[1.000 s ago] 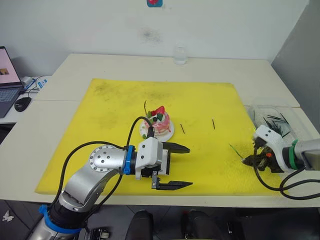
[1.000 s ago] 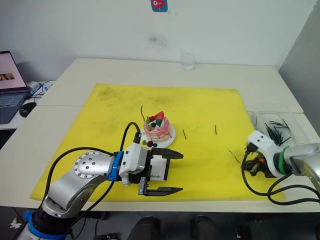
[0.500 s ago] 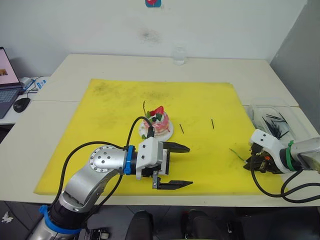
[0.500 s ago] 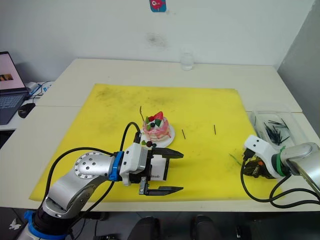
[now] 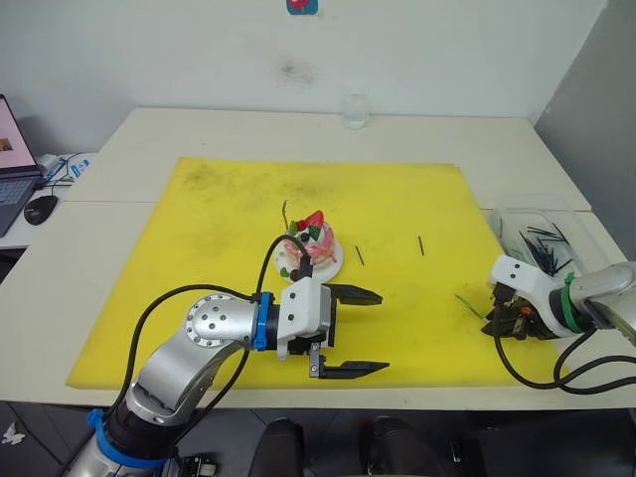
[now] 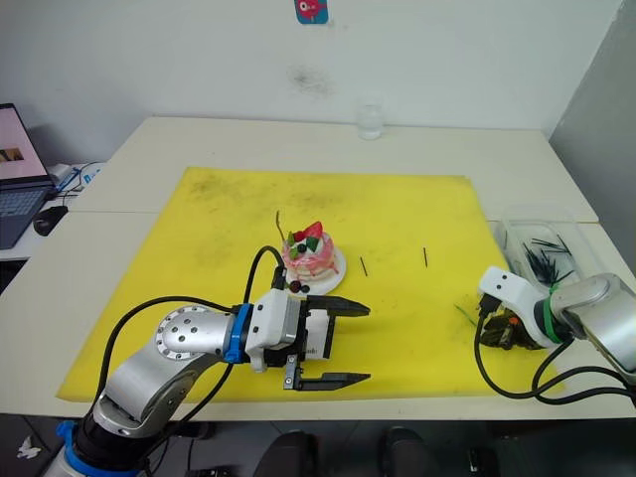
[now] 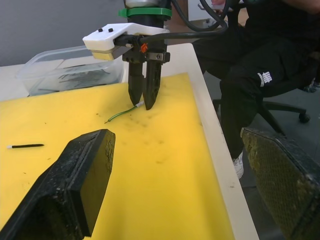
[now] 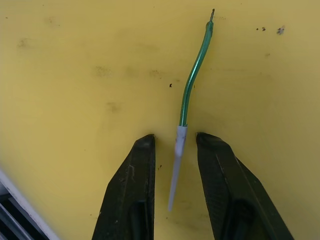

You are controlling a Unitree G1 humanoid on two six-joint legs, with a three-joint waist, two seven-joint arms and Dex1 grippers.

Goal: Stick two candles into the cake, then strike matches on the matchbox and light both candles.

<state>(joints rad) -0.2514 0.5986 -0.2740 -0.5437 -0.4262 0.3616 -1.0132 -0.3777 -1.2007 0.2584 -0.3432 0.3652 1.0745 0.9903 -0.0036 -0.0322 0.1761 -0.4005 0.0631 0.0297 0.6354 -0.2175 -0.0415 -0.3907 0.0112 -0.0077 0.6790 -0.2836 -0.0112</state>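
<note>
The pink-and-cream cake [image 5: 312,246] sits on its white plate [image 5: 331,269] mid-mat, with one thin stick [image 5: 286,215] standing up from its far-left side. My left gripper [image 5: 364,331] hangs open just in front of the cake, and the white matchbox [image 6: 318,334] lies under it near the finger bases. A green candle [image 8: 193,75] lies on the mat at the right. My right gripper [image 8: 176,140] points down at the mat, narrowly open, with the candle's white end between its fingers [image 8: 131,185], untouched. Two matches [image 5: 360,255] [image 5: 422,244] lie right of the cake.
A clear tray [image 5: 542,221] with several dark matches stands beside the yellow mat [image 5: 219,219] at the right edge. A glass [image 5: 355,109] stands at the table's back, a laptop and mouse [image 5: 44,208] to the left. A seated person in black [image 7: 260,65] is beyond the table's right side.
My right gripper has edged in over the green candle's white end. The left gripper has shifted slightly rightward and stays open.
</note>
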